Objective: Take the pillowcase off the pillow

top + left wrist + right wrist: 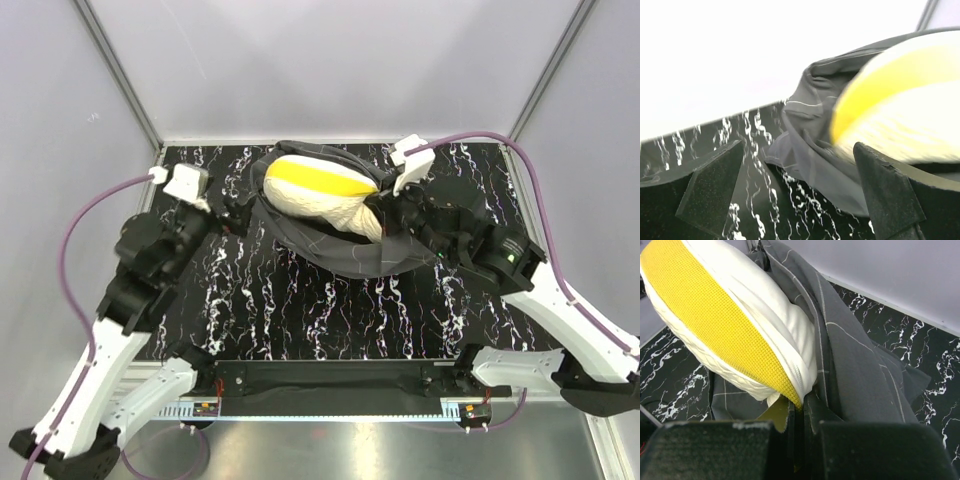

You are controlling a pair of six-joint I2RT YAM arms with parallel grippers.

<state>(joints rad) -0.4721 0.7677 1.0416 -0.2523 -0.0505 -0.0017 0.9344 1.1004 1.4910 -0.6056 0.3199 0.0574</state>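
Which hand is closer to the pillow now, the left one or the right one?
Right. The right hand is closed at the pillow corner, touching it. The left hand is open at the pillowcase edge, short of the pillow.

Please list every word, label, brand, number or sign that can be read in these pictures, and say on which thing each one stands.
No text can be read in any view.
pillow: only white quilting and a yellow band; no logo or tag in view.
pillowcase: only a thin grid pattern.
table: only white veins.
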